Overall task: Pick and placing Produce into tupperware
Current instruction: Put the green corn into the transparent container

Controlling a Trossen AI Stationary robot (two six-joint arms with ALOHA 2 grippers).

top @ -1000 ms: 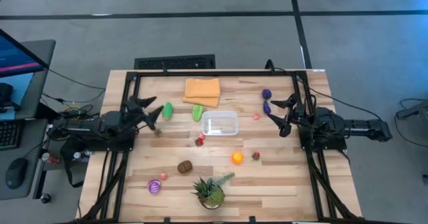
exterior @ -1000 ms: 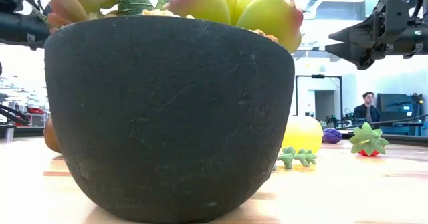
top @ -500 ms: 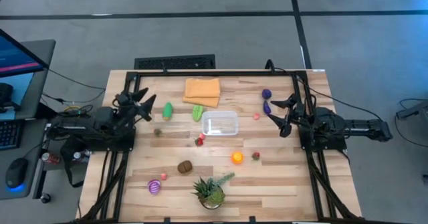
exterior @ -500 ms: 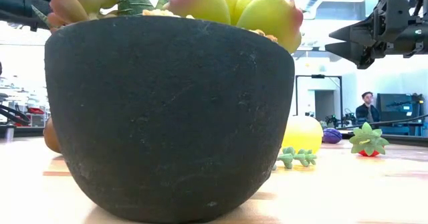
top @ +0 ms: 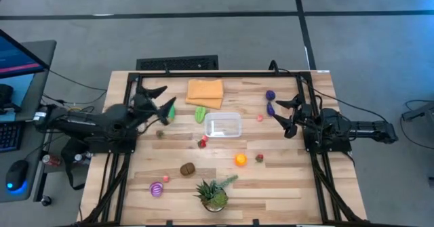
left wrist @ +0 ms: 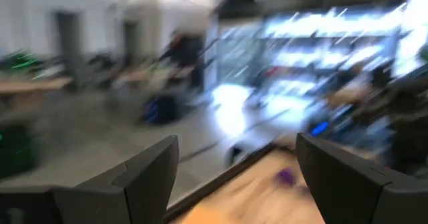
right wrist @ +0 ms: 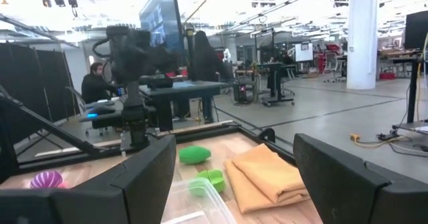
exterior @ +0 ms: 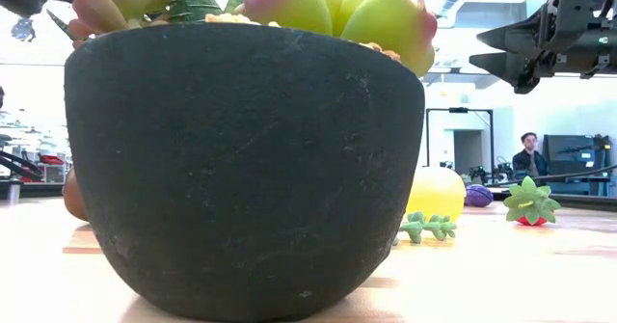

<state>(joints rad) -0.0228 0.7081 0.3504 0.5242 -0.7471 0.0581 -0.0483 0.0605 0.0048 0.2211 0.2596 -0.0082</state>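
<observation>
The tub lies near the middle of the table, empty, with the orange cloth just behind it. The produce is scattered on the table around it:
- a green piece just beside the tub's left end
- a red piece at its near left corner
- a small pink piece off its right end
- an orange fruit and a red berry nearer the front
- a brown piece, a small pink piece and a striped purple piece front left, beside the potted plant
- two purple pieces at the back right

Left gripper hovers at the table's left side, jaws wide and holding nothing. A green piece lies well below its jaw tips, partly hidden; there is no contact.

Right gripper hangs above the table at the right, jaws wide and empty. The lower purple piece lies well below its jaws. The tub lies well apart from them, toward the centre.
</observation>
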